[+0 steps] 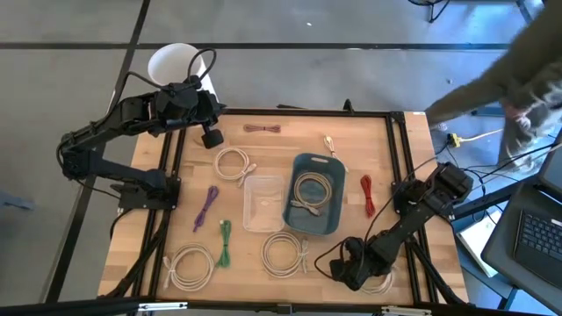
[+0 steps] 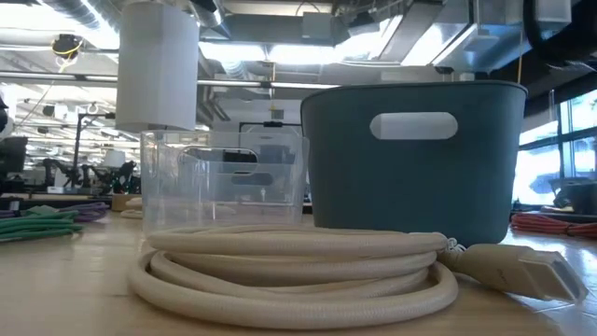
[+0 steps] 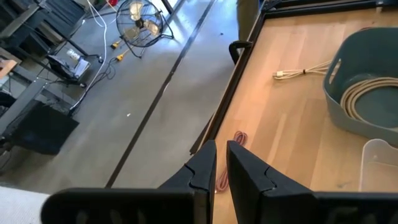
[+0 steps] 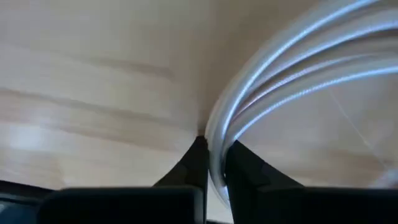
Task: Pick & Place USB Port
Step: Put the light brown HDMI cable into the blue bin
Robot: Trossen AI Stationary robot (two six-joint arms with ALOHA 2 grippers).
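Pinching white cable (image 4: 292, 68), right pincer (image 4: 214, 155).

Place: robotics lab / open industrial workspace
Ceiling: exposed ducts (image 2: 280, 28), strip lights
Floor: bare concrete (image 1: 290, 22)
Gear: floor fan (image 3: 138, 15), laptop (image 1: 536, 233), wooden worktop (image 1: 395, 158)

white bucket (image 1: 176, 63) off table | floor fan (image 3: 138, 18) | possibly laptop (image 1: 537, 233)

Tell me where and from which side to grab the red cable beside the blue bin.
Take the red cable across its bunched middle, coming straight down from above. It lies flat on the table as a narrow strip running alongside the blue bin, so the fingers should straddle its short width.
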